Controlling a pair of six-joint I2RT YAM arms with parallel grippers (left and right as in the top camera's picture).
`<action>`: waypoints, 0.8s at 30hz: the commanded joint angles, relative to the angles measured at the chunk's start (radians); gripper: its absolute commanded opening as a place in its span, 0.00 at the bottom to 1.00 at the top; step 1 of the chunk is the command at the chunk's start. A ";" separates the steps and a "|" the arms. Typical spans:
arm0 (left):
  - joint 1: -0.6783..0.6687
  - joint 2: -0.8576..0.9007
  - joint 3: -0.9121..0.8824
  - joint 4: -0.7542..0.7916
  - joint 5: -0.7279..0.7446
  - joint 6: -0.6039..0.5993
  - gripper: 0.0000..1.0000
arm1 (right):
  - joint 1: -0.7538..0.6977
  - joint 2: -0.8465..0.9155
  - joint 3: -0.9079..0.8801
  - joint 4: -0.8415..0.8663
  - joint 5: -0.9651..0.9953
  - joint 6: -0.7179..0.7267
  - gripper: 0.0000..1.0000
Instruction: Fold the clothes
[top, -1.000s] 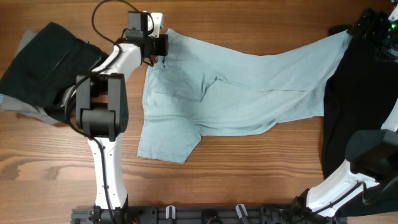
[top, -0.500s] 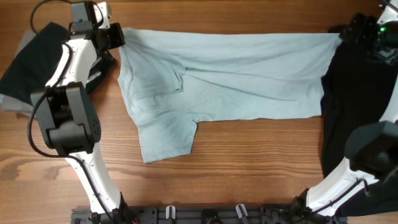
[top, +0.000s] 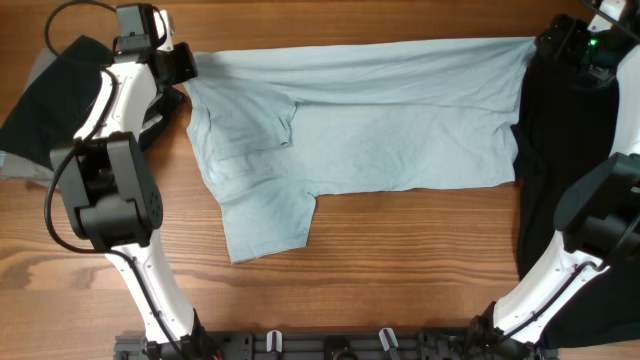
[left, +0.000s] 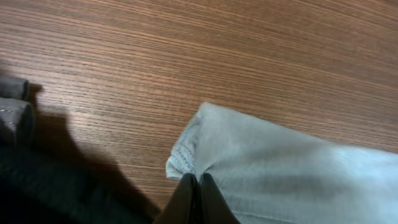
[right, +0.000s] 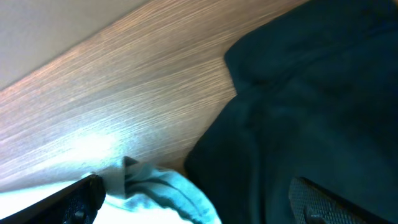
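Observation:
A light blue T-shirt (top: 380, 120) lies spread flat across the far half of the wooden table, with one sleeve pointing toward the front (top: 268, 215). My left gripper (top: 188, 62) is at the shirt's far left corner. In the left wrist view its fingers (left: 198, 186) are shut on that corner (left: 186, 155). My right gripper (top: 545, 40) is at the shirt's far right corner. In the right wrist view its fingers (right: 202, 199) are wide apart, and the shirt corner (right: 155, 186) is caught on the left one.
A pile of dark folded clothes (top: 50, 100) sits at the far left, beside my left arm. A large black garment (top: 570, 170) covers the table's right side, under my right gripper, and shows in the right wrist view (right: 311, 93). Bare wood runs along the front.
My left gripper pulled the shirt's corner left, then stayed. The right corner moved slightly further back and the shirt's far edge now lies straighter and flatter.

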 joint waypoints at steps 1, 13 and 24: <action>0.005 -0.016 -0.003 -0.001 -0.064 -0.009 0.04 | -0.049 0.015 0.002 0.007 -0.009 0.035 1.00; 0.005 -0.016 -0.003 -0.008 -0.065 -0.008 0.04 | -0.122 0.015 0.002 -0.014 -0.750 0.575 1.00; 0.005 -0.016 -0.003 -0.014 -0.065 -0.008 0.04 | -0.121 0.015 0.002 0.195 -1.206 0.692 1.00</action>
